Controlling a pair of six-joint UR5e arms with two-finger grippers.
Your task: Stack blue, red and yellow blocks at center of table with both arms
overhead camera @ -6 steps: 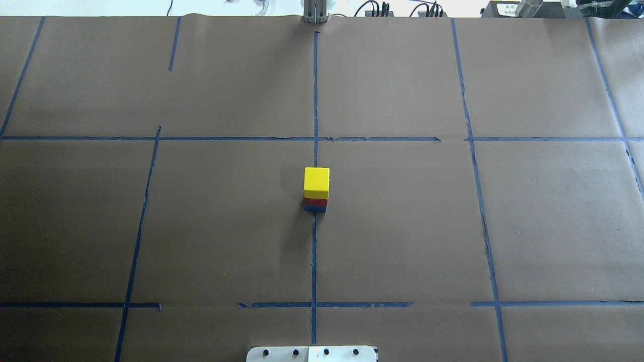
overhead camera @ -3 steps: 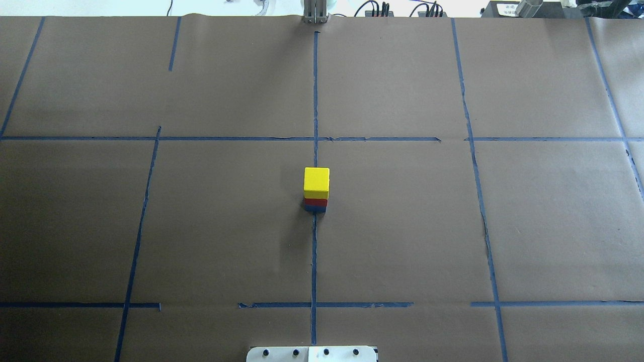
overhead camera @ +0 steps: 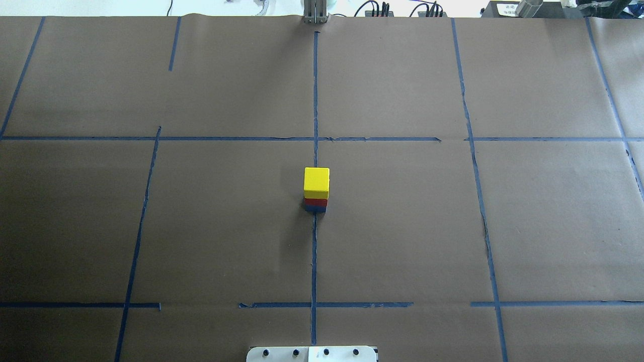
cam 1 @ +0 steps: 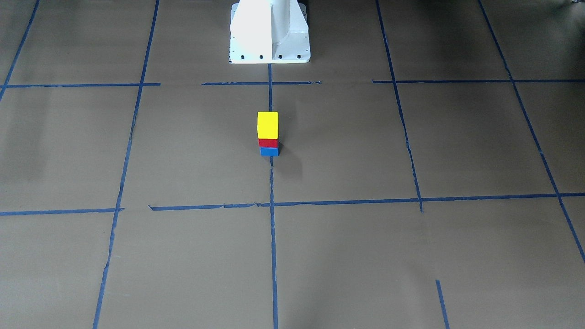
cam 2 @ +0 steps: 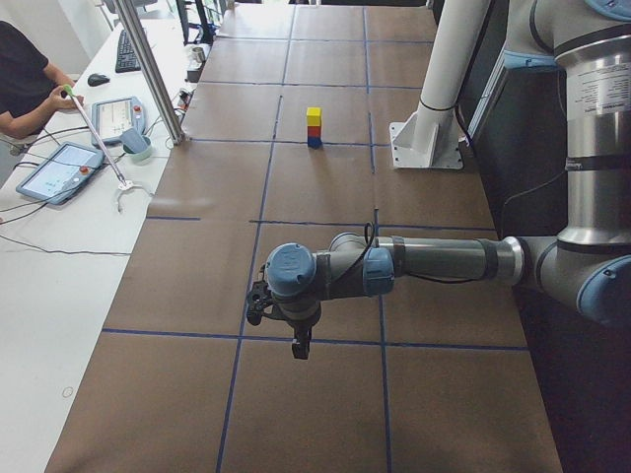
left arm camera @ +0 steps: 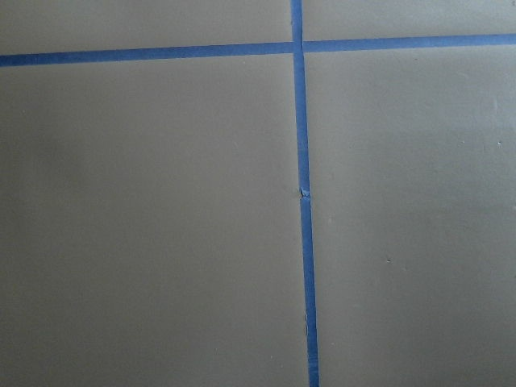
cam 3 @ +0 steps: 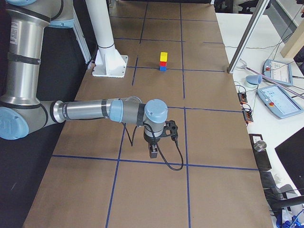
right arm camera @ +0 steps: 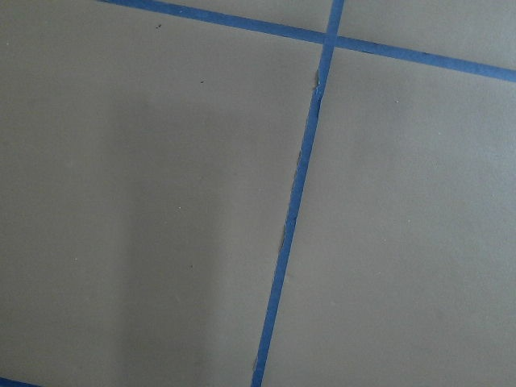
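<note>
Three smooth, hard-edged cubes stand in one upright column at the table's centre, on the middle tape line: the blue block (cam 1: pixel 269 151) at the bottom, the red block (cam 1: pixel 268 142) on it, the yellow block (cam 1: pixel 267 124) on top, faces nearly flush; matte brown paper (overhead camera: pixel 402 226) covers the table, flat with a few faint creases, ruled into large squares by thin blue tape (overhead camera: pixel 314 261), torn in spots; the white pedestal (cam 1: pixel 269 32) stands at the robot's edge, well apart from the stack; bare paper surrounds the column on every side; the left gripper (cam 2: pixel 299 347) and right gripper (cam 3: pixel 153 152) hang high over opposite ends of the table, far from the blocks; their jaws are empty; whether they are parted I cannot tell.
</note>
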